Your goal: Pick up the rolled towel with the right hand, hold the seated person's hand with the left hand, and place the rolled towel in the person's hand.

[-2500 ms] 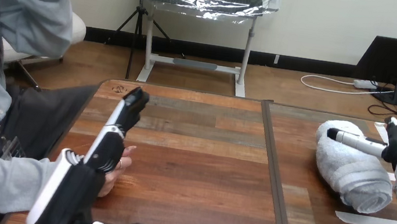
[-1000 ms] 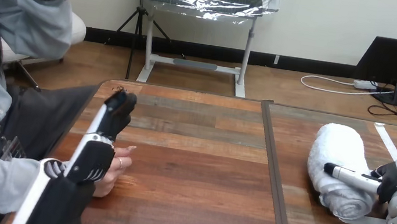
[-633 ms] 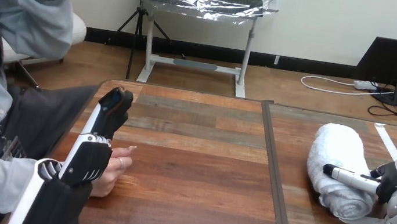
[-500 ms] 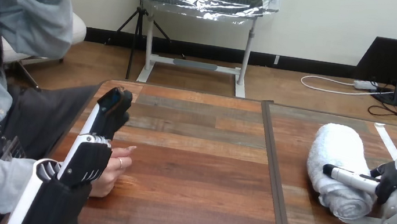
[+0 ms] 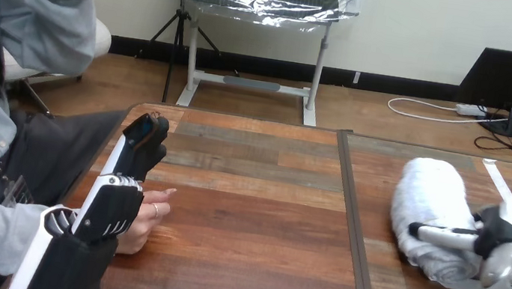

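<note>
Towel (image 5: 431, 195), rolled and white, sits on the right half of the desk (image 5: 251, 212), its near end in the grasp of the right hand (image 5: 498, 237). The thumb is laid across the top of the roll and the palm is set against its right side. The remaining fingers are hidden behind the cloth, so how far they wrap cannot be told. Gripping near one end rather than at the middle probably leaves most of the roll free, so that it can be laid into a waiting palm. Whether the towel has left the wood cannot be told; it looks to be resting there. Well apart, at the desk's left edge, the left hand (image 5: 112, 204) is held up above the desk with its fingers nearly straight and pointing away from the robot, its white-shelled back to the left. The person's hand (image 5: 151, 214) rests on the desk below it, a little to the right. No finger or thumb of the left hand can be seen curled round the person's hand, so this does not look like a hold. By this reading the pickup is in hand, and the carry across the desk is not yet done.
</note>
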Robot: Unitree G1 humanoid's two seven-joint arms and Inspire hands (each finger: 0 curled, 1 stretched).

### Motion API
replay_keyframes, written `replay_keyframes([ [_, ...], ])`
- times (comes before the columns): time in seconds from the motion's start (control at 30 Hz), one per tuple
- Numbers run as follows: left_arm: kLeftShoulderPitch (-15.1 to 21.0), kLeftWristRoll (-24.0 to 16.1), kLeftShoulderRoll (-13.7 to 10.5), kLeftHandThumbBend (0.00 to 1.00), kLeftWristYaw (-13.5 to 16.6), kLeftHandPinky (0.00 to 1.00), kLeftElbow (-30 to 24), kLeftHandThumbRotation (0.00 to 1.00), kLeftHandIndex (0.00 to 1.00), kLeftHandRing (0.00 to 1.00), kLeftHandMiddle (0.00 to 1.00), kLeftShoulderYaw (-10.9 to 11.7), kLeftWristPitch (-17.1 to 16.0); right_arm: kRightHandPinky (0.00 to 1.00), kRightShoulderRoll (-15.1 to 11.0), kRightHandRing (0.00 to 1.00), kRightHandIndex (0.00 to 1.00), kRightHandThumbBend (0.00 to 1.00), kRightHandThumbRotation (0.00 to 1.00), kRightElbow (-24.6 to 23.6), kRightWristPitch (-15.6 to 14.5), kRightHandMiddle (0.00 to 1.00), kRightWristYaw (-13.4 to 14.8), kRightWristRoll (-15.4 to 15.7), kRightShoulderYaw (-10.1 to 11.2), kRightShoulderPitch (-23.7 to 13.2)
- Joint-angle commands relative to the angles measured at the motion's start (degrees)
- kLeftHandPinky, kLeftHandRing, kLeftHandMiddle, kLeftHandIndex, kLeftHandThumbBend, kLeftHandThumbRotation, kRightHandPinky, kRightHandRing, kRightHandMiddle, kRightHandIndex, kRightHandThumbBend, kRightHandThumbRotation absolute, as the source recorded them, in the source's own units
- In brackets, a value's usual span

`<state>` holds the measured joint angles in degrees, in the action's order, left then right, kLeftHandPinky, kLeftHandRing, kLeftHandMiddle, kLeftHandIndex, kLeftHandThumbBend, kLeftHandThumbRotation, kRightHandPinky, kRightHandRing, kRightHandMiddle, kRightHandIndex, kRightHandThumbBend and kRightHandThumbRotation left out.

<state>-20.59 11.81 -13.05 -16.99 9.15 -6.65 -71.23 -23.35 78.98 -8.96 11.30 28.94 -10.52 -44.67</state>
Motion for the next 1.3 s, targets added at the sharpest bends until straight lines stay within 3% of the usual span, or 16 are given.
replay_keyframes([
  [0.0,1.01,0.60,-0.10,1.00,0.15,0.99,-2.29,0.65,1.00,1.00,1.00,-0.47,-0.60,0.32,2.16,0.58,0.69,0.94,0.06,0.51,0.16,0.69,0.85,-0.15,-0.05,2.28],
  [0.07,1.01,0.52,-0.01,1.00,0.19,0.99,-2.31,0.66,0.99,1.00,1.00,-0.45,-0.73,0.32,2.19,0.58,0.67,0.93,0.04,0.49,0.27,0.68,1.02,-0.59,0.42,2.35],
  [0.17,1.38,1.68,-0.45,1.00,-0.18,0.99,-1.83,0.66,0.99,1.00,1.00,-1.34,-1.13,0.31,2.07,0.54,0.64,0.92,0.02,0.37,2.13,0.63,3.44,-0.55,0.34,2.97],
  [0.33,0.81,0.71,-0.34,1.00,0.00,0.98,-2.43,0.67,0.99,1.00,1.00,-0.63,-0.50,0.31,1.78,0.48,0.62,0.88,0.00,0.49,2.59,0.58,3.54,-0.38,-0.11,3.19],
  [0.67,1.06,-0.20,-0.27,1.00,0.05,0.98,-2.28,0.69,0.99,1.00,1.00,0.07,-0.67,0.36,1.44,0.50,0.61,0.88,0.00,0.50,3.74,0.58,5.13,0.00,-0.53,3.21],
  [1.0,1.63,-1.26,0.01,1.00,0.20,0.97,-1.58,0.69,1.00,1.00,1.00,0.57,-0.85,0.38,1.39,0.52,0.54,0.79,0.00,0.00,8.09,0.57,9.30,-3.69,3.34,3.49],
  [1.27,1.52,-2.26,1.06,1.00,0.66,0.94,-1.28,0.68,0.99,0.99,1.00,1.03,-0.78,0.44,0.97,0.56,0.53,0.81,0.00,-0.14,10.82,0.59,11.02,-4.29,3.82,3.62],
])
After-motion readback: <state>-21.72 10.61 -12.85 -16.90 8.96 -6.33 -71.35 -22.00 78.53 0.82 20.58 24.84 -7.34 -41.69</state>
